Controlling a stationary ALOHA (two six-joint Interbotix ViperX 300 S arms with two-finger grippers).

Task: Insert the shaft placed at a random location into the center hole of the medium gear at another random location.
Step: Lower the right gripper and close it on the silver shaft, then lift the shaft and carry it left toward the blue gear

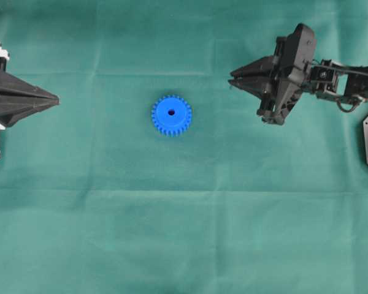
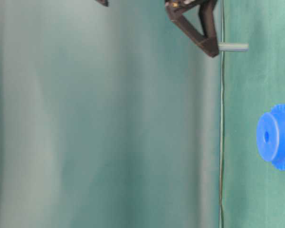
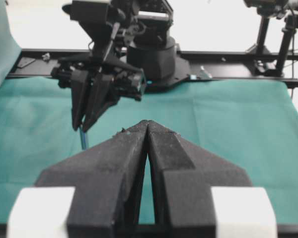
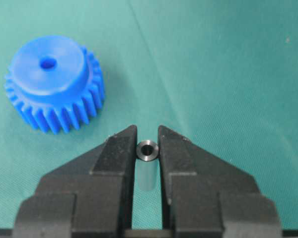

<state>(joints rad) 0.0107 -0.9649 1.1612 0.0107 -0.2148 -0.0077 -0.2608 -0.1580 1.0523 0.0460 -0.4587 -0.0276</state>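
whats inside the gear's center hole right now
Nothing visible: the center hole of the medium gear looks open and dark. The shaft is clamped in the right gripper, apart from the gear. The hole's bottom can't be seen.

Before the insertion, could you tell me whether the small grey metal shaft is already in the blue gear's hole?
Out: the small grey metal shaft sits clamped in the right gripper; the blue gear's hole is empty.
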